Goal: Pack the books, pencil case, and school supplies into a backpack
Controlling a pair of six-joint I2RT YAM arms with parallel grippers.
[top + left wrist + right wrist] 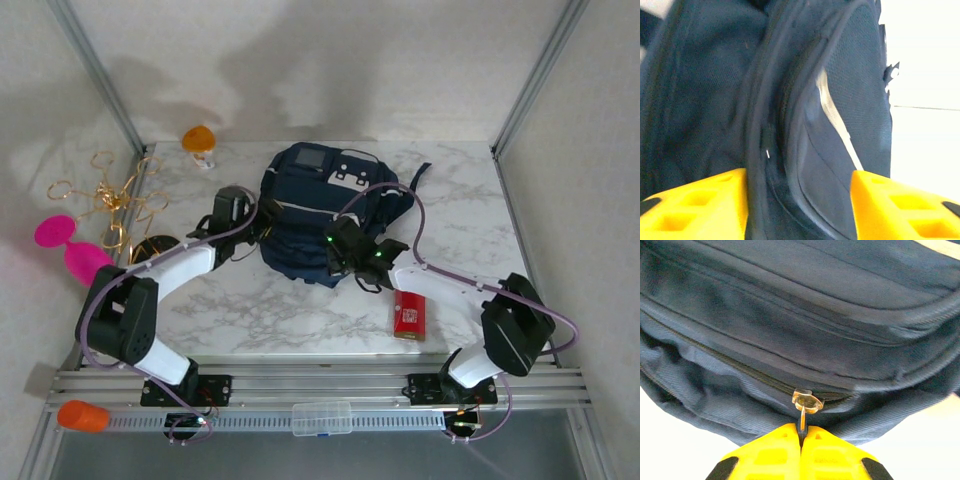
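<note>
Navy fabric backpack: the largest item, lying front face up at the centre of the marble counter.
Backpack, long axis: runs near to far. The white patches and small pocket are at the far end, the bulging end faces the arms, and one strap trails off the far right corner.
Backpack, contents: nothing inside can be seen. In the right wrist view a zip track crosses the near end as a dark line, and the interior is hidden.
Zip pull: gold-coloured metal pull on that track, hanging toward the camera.
Right gripper: yellow fingers pressed together, clamped on the stem of the zip pull at the near edge of the backpack.
Left gripper: yellow fingers apart, straddling a ridge of backpack fabric with a zip seam on the left side of the bag. Whether the pads press the cloth cannot be told.
Red box: flat on the counter, right of centre near the front edge, just beside the right forearm and apart from the backpack. Its long axis runs near to far.
Clear plastic case: on the front rail between the two arm bases. Its contents are too small to make out.
Black-and-gold disc: on the left edge of the counter, just beside the left arm.
Orange capped object: at the near left end of the rail.
</note>
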